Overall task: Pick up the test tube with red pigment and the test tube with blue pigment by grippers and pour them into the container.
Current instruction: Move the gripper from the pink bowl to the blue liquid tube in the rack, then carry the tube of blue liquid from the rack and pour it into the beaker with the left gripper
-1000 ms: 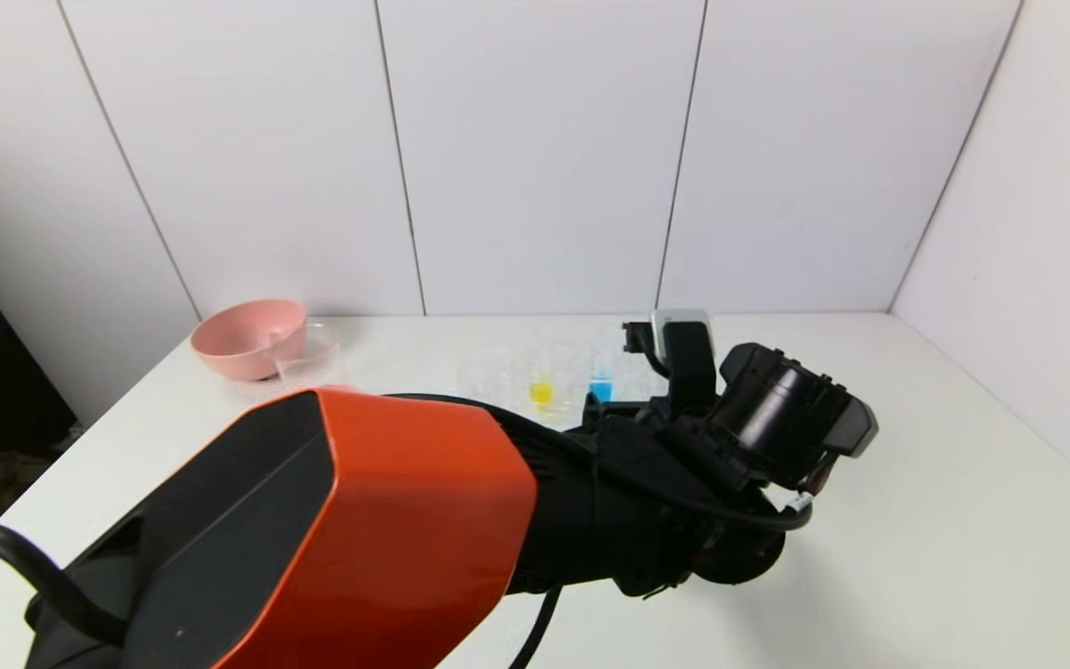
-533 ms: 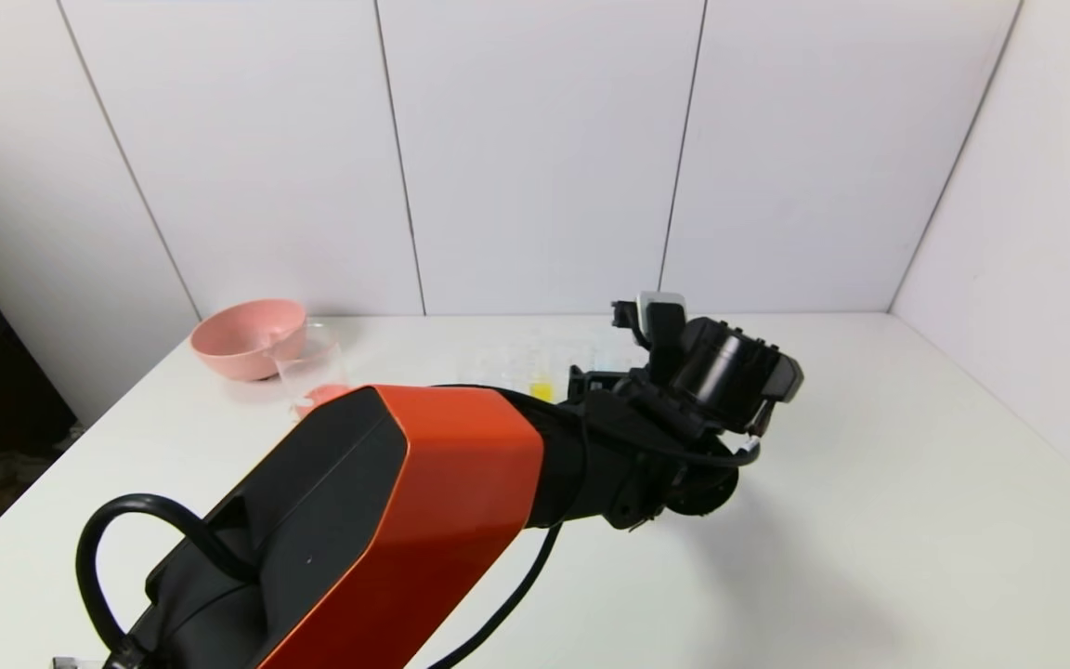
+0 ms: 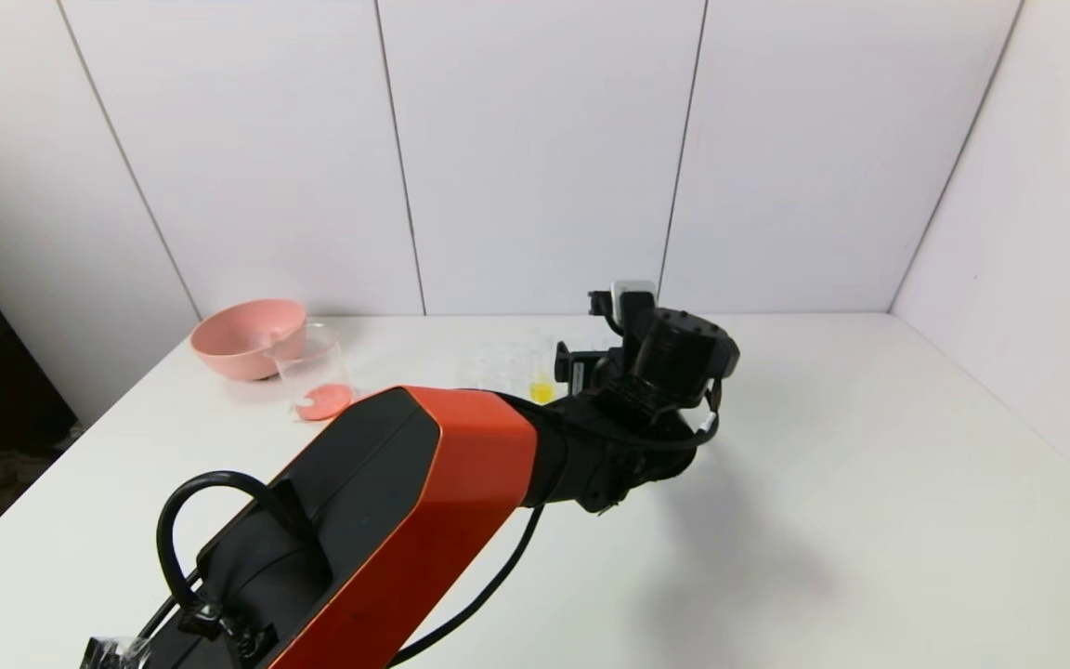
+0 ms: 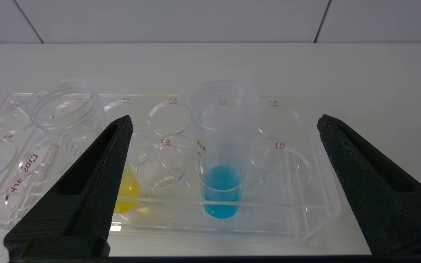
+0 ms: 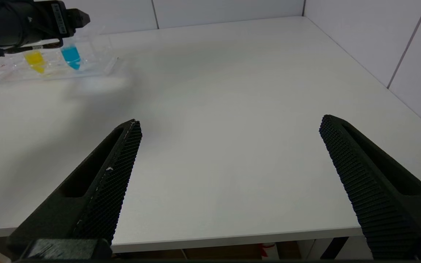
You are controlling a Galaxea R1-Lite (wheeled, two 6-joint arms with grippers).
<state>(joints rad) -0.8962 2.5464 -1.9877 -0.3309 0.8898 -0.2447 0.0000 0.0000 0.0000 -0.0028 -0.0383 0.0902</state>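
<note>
The test tube with blue pigment (image 4: pixel 220 190) stands upright in a clear rack (image 4: pixel 305 215) at the back middle of the table. My left gripper (image 4: pixel 224 120) is open just short of it, one finger to each side and neither touching. In the head view the left wrist (image 3: pixel 674 358) hides that tube. The container (image 3: pixel 316 370), a clear beaker with orange-red liquid at its bottom, stands to the left of the rack. The test tube with red pigment is out of view. My right gripper (image 5: pixel 228 122) hangs open and empty over the table's near edge.
A tube with yellow liquid (image 4: pixel 128 188) stands in the same rack, two holes from the blue one and partly behind one of my fingers. A pink bowl (image 3: pixel 247 336) sits just behind the beaker. White wall panels close the back and right of the table (image 3: pixel 869 520).
My left arm has reached farther back and to the left toward the rack, uncovering the beaker and now hiding the blue tube in the head view. Its gripper has stayed open.
</note>
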